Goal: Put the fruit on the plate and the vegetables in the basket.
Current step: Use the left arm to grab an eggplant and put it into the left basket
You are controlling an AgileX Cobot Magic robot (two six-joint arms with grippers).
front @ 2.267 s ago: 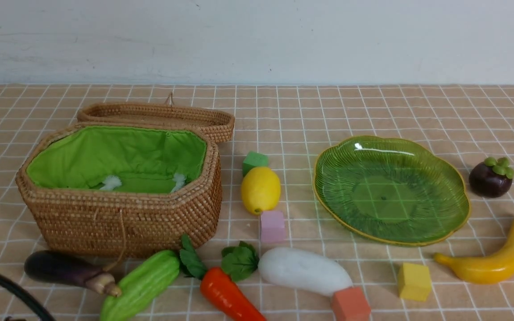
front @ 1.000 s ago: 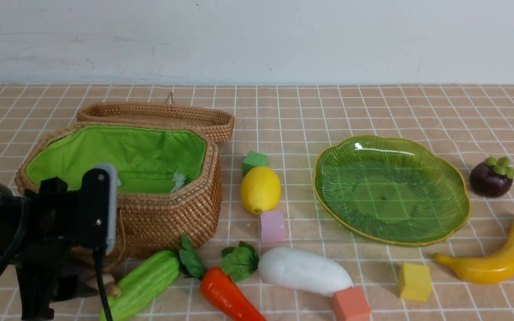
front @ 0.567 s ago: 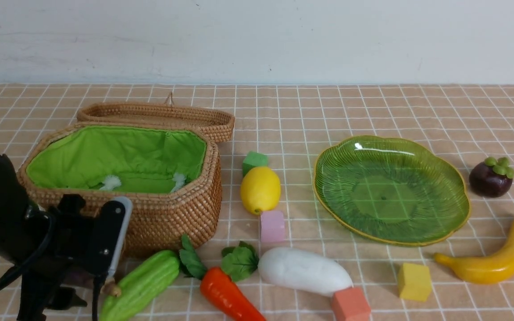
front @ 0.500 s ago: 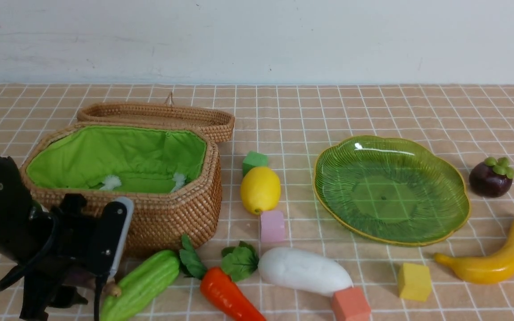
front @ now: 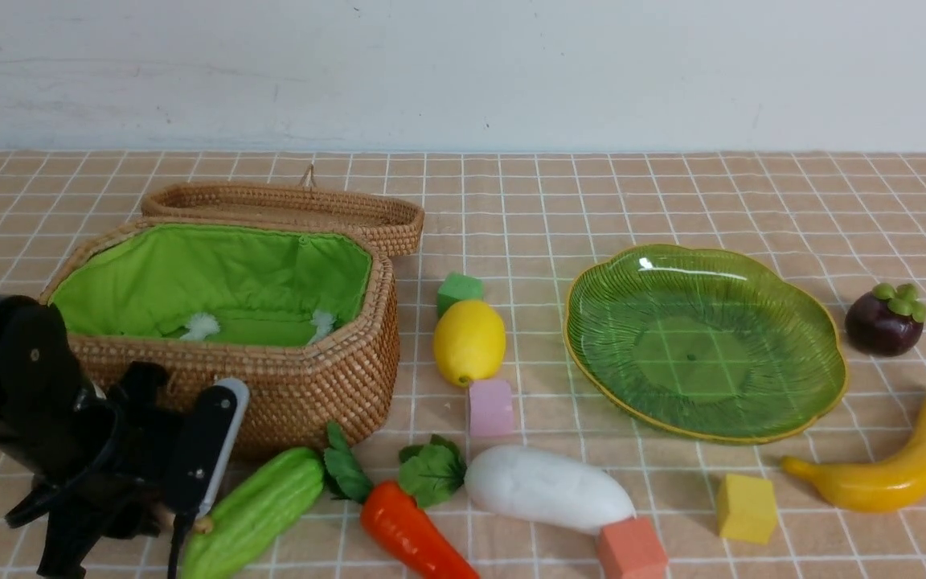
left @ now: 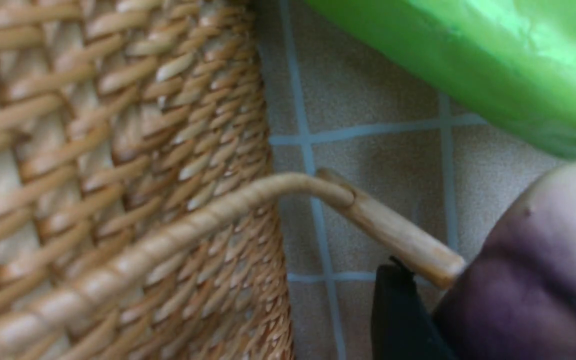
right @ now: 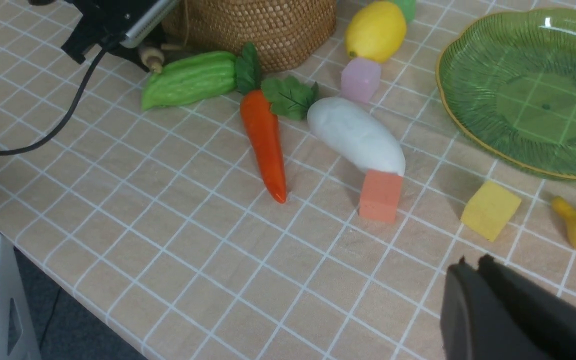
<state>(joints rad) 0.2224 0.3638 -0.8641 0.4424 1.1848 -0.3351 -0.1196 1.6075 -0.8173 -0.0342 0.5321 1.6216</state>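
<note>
Left gripper [front: 182, 458] at eggplant [left: 518, 300] — dark purple, glossy

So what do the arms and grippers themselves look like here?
The left arm is matte black with a bulky rounded wrist housing. The left gripper is black too, its flat wrist camera faced in pale grey, with a thin black cable trailing from it. Of the right gripper only black, blocky jaws show. No markings are legible.
</note>
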